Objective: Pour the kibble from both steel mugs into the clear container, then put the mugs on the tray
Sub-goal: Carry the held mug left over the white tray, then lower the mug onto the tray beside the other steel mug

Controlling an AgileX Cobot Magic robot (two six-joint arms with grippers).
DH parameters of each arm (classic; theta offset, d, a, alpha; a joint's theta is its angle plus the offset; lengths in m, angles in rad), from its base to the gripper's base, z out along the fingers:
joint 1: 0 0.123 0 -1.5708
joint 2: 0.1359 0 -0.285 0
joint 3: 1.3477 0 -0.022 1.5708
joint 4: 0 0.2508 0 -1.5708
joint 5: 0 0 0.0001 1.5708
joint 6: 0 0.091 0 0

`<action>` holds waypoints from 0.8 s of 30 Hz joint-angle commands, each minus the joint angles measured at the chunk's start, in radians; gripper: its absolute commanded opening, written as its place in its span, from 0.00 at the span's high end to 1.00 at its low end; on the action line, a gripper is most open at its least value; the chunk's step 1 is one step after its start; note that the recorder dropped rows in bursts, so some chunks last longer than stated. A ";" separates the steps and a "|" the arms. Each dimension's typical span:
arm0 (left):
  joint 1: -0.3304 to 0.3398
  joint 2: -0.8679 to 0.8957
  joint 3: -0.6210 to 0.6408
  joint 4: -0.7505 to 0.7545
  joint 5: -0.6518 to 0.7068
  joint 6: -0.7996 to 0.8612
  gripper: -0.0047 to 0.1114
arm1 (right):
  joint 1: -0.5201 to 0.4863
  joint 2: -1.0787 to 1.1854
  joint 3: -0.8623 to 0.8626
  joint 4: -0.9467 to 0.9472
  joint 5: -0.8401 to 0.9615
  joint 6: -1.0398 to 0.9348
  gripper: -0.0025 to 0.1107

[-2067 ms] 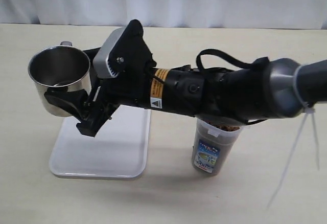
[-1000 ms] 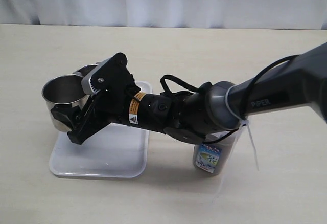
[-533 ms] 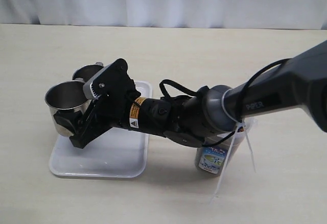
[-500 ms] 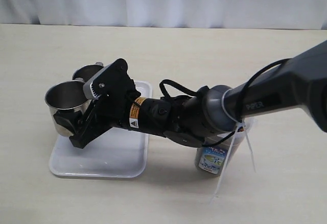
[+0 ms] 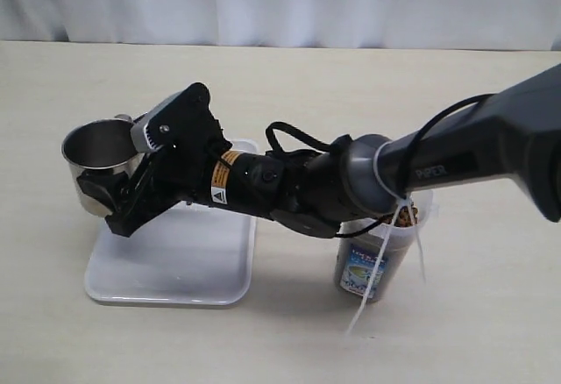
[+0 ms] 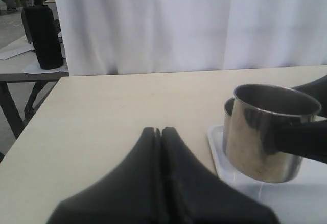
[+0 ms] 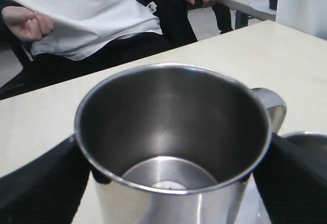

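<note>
Over the far-left corner of the tray (image 5: 180,270) — right gripper (image 5: 112,182), jaws spread wide, clasps an empty upright steel mug (image 5: 92,152); second mug (image 6: 228,112) stands just behind it. Kibble (image 5: 401,218) sits in the clear container (image 5: 372,257), off the tray's right edge. Left gripper (image 6: 159,132) pinched closed, holding nothing. Pouring looks done — what is left is setting down and letting go.

The mug (image 5: 95,145) is silver, the tray (image 5: 180,261) white, the label (image 5: 361,270) blue and white.

The black arm (image 5: 289,193) bears a grey collar (image 5: 362,169), white PIPER lettering (image 5: 436,172), an orange warning label (image 5: 224,174), a looped cable (image 5: 285,126) and a white zip tie (image 5: 382,257).
</note>
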 commanded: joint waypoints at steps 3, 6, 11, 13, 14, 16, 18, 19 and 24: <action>0.003 -0.003 0.003 0.002 -0.004 -0.003 0.96 | -0.036 -0.039 -0.068 -0.081 0.027 0.004 0.94; 0.003 -0.003 0.003 0.002 -0.004 -0.003 0.96 | -0.164 -0.125 -0.068 -0.311 0.018 0.146 0.94; 0.003 -0.003 0.003 0.002 -0.004 -0.003 0.96 | -0.416 -0.163 -0.091 -0.651 -0.060 0.317 0.94; 0.003 -0.003 0.003 0.002 -0.004 -0.003 0.96 | -0.477 -0.127 -0.123 -0.790 -0.116 0.367 0.94; 0.003 -0.003 0.003 0.002 -0.004 -0.003 0.96 | -0.499 -0.104 -0.145 -0.844 -0.149 0.392 0.94; 0.003 -0.003 0.003 0.002 -0.004 -0.003 0.96 | -0.524 -0.053 -0.177 -0.919 -0.240 0.422 0.94; 0.003 -0.003 0.003 0.002 -0.004 -0.003 0.96 | -0.530 -0.009 -0.208 -0.978 -0.281 0.424 0.94; 0.003 -0.003 0.003 0.002 -0.004 -0.003 0.96 | -0.530 0.012 -0.219 -0.995 -0.284 0.424 0.94; 0.003 -0.003 0.003 0.002 -0.004 -0.003 0.96 | -0.530 0.098 -0.280 -1.063 -0.310 0.426 0.94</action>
